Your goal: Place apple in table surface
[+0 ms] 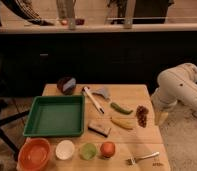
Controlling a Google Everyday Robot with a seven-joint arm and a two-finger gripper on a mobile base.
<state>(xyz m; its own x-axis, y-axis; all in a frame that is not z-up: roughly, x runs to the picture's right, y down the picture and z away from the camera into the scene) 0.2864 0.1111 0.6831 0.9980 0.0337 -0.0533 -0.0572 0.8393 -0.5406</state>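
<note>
Red-orange apple rests directly on the table surface, near the front edge, just beside the green cup and clear of the fork. Gripper hangs at the end of the white arm, just off the table's right edge, near the grapes and well apart from the apple. Whether the gripper is released or clenched cannot be told. Status: the apple sits unsupported on the wood, outside the tray and the orange bowl, so the placement reads as complete. Remaining: nothing evident, apart from confirming that the apple does not roll.
</note>
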